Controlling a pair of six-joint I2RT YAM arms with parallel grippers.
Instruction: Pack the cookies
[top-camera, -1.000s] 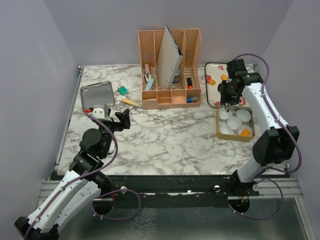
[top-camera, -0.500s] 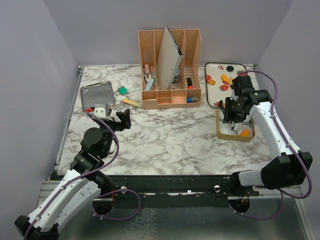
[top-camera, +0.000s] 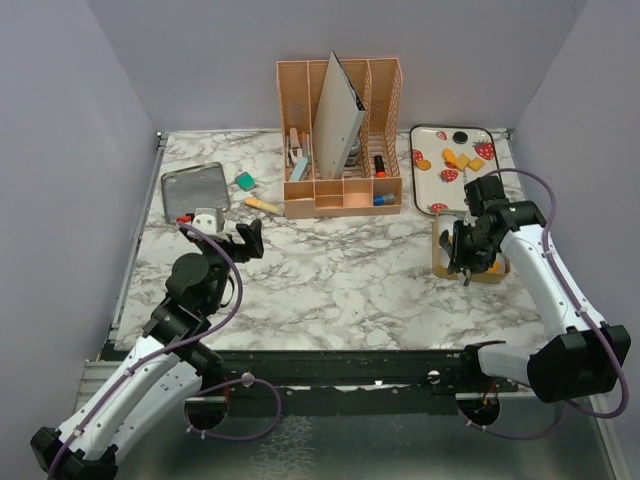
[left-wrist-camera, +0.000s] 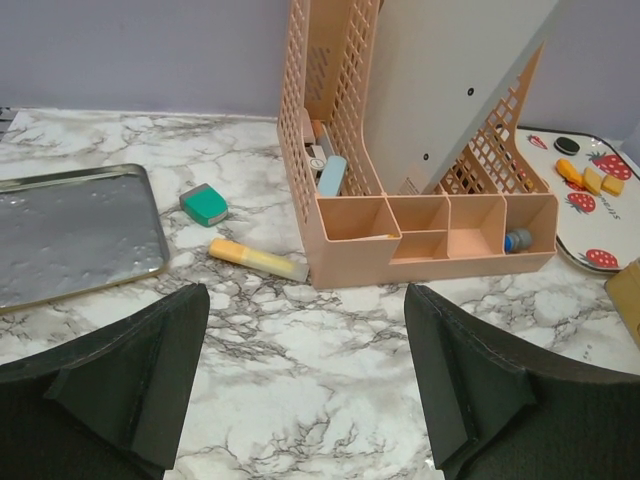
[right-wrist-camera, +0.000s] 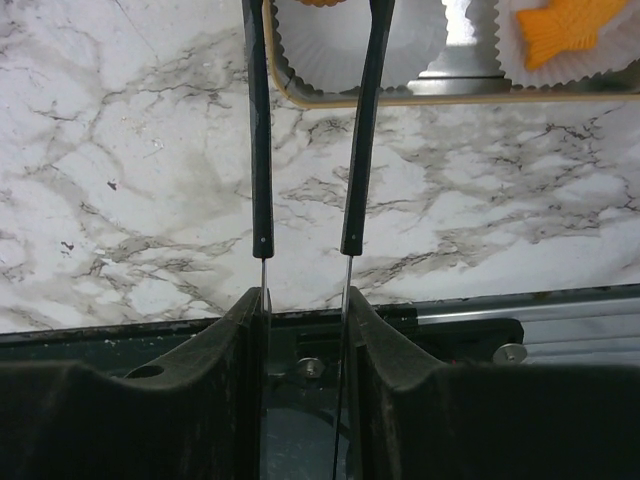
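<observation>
Several orange-yellow cookies (top-camera: 460, 160) lie on a white strawberry-print tray (top-camera: 432, 185); they also show in the left wrist view (left-wrist-camera: 590, 178). My right gripper (top-camera: 463, 262) (right-wrist-camera: 305, 300) is shut on thin black-handled tongs (right-wrist-camera: 260, 150). The tong tips reach over a white paper cup (right-wrist-camera: 400, 45) in the gold box (top-camera: 440, 262), with an orange cookie piece (right-wrist-camera: 320, 2) between them at the frame's top edge. A fish-shaped cookie (right-wrist-camera: 565, 30) lies in the neighbouring cup. My left gripper (top-camera: 245, 238) (left-wrist-camera: 305, 390) is open and empty over bare marble.
A peach desk organiser (top-camera: 340, 150) stands at the back centre. A metal tray (top-camera: 195, 188), a green eraser (top-camera: 244, 181) and a yellow marker (top-camera: 262, 205) lie at the left. A black disc (top-camera: 460, 137) sits on the strawberry tray.
My right arm has moved from the strawberry tray toward the near side, and the tongs now hang over the box of paper cups. The left arm has barely moved.
</observation>
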